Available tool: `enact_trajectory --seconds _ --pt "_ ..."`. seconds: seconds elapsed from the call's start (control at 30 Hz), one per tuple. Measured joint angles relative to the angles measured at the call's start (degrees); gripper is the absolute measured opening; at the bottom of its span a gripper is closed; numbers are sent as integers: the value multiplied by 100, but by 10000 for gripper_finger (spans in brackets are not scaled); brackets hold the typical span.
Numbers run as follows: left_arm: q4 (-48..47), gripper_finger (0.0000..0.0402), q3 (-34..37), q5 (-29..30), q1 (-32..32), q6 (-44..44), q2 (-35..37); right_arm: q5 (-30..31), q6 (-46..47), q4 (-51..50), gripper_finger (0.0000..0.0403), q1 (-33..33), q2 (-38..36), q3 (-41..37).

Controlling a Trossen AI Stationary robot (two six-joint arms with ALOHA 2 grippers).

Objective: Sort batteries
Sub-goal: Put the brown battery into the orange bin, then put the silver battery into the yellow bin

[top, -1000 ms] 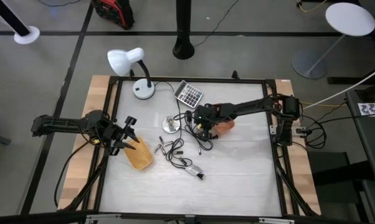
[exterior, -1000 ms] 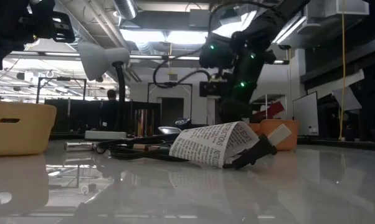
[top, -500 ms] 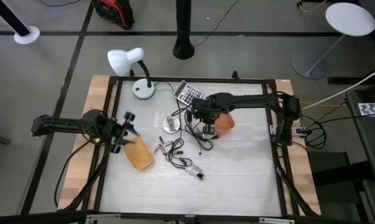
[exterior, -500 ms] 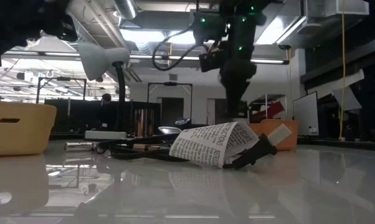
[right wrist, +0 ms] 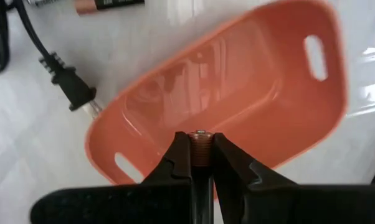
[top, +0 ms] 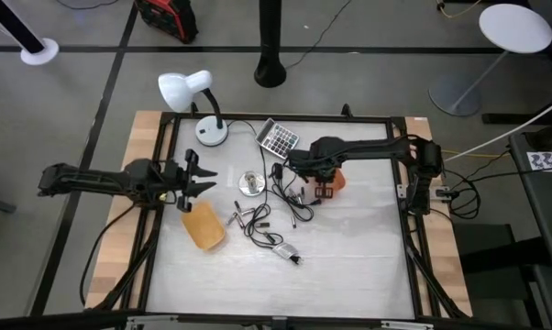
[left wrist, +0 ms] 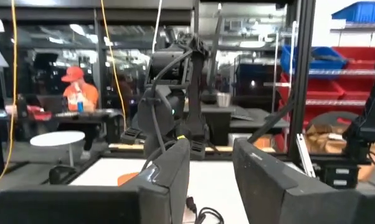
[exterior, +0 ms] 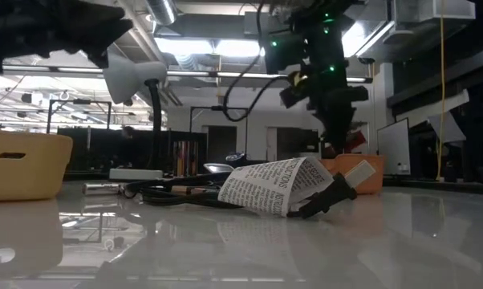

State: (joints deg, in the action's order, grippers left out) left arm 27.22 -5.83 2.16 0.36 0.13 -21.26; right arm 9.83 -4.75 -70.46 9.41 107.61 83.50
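My right gripper hangs over the orange bin, shut on one small battery; the bin's hollow lies straight below it. Other batteries lie loose on the table between the two bins, and another one lies near a black plug. My left gripper is open and holds nothing. It is raised on the far side of the yellow bin, its fingers pointing level toward the table's right. My right gripper pinches the battery between its two fingertips, coming from above and pointing down. The battery lies along the fingers, and only its end shows. It is lifted clear, above the orange bin's hollow.
A tangle of black cables with plugs lies beside the orange bin. A cable with a white printed label, a calculator, a small round metal thing and a white desk lamp also stand on the table. A person sits beyond it.
My right gripper has moved from the cable tangle toward the table's right, over the orange bin, turning as it went. My left gripper has drawn back from above the yellow bin toward the far edge and tipped up to level.
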Motion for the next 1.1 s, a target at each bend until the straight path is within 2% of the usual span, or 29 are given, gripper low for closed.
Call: enact_trajectory --seconds 0.33,0.47,0.63,0.83,0.97,1.1 --pt "-1901 78 -1559 -345 0 -440 -1723 226 0 130 35 0 0 -305" --pt "-2759 69 -2014 -475 -2 -378 -2301 229 2 294 70 0 -2 -305" --pt "-4005 57 -2613 -550 -2 -1090 -2963 242 0 403 123 0 -4 -305" --pt "-5235 38 -3352 -960 -2 -1375 -3675 244 -1 403 148 0 -4 -303" --pt "-5535 27 -3590 -969 -2 -1287 -4013 244 0 400 149 0 -4 -303" --pt "-5489 24 -3598 -923 0 -571 -4176 243 -1 398 149 0 -4 -303"
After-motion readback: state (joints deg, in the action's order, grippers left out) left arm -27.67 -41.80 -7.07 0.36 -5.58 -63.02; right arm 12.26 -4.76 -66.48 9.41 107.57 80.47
